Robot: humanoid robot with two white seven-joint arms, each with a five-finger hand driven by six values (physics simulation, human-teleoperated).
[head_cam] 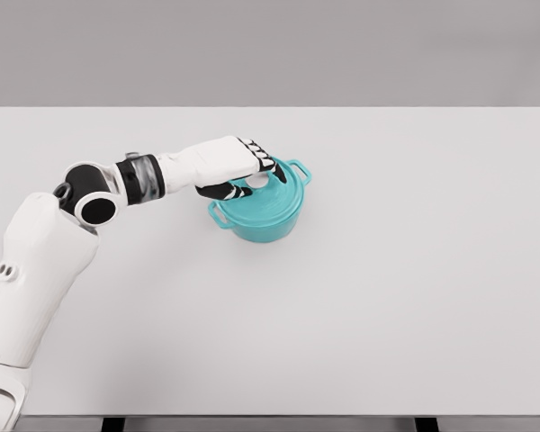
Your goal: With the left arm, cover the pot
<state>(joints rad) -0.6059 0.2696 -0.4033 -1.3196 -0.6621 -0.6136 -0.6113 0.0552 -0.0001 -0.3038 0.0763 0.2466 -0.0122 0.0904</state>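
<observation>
A teal pot (268, 225) with two side handles stands on the white table (387, 297), left of centre. Its teal lid (277, 200) sits on top, level with the rim. A small white knob (256, 184) shows at the lid's top. My left hand (259, 179) reaches in from the left and lies over the lid, its dark-tipped fingers (272, 167) curled past the far side of the knob and the thumb (225, 191) on the near side. The hand hides the lid's back left part. No right arm shows.
My left arm's elbow (94, 200) hangs above the table's left part, with the upper arm running down to the lower left corner. The table's far edge (270, 108) lies behind the pot.
</observation>
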